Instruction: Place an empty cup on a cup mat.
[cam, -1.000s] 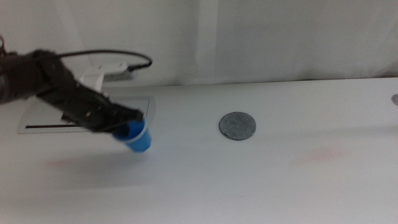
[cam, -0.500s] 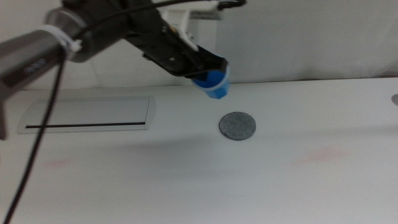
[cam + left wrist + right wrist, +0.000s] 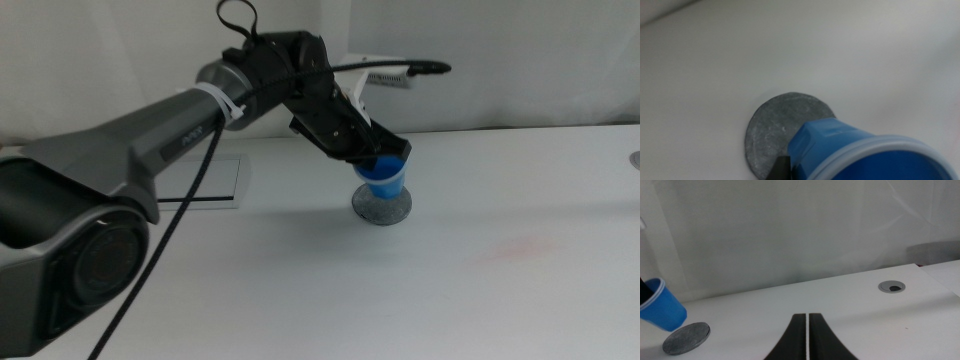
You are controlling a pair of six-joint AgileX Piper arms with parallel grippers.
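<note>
My left gripper point(image 3: 384, 157) reaches in from the left and is shut on the rim of the blue cup point(image 3: 383, 182). It holds the cup tilted, right over the round dark grey cup mat point(image 3: 380, 210). I cannot tell whether the cup's base touches the mat. In the left wrist view the cup point(image 3: 855, 150) fills the near corner and covers part of the mat point(image 3: 772, 135); one dark fingertip point(image 3: 782, 169) shows beside it. The right wrist view shows the cup point(image 3: 661, 311) tilted just over the mat point(image 3: 686, 338). My right gripper point(image 3: 807, 330) is shut and empty, well off to the side.
A long white slotted panel point(image 3: 228, 180) lies at the left behind the arm. A grey round grommet point(image 3: 891, 286) sits in the table at the far right point(image 3: 635, 158). A white bracket with a black cable point(image 3: 390, 72) is on top of my left gripper.
My left arm has carried the cup from beside the slotted panel, up and to the right, then down over the cup mat. The mat has not moved.
</note>
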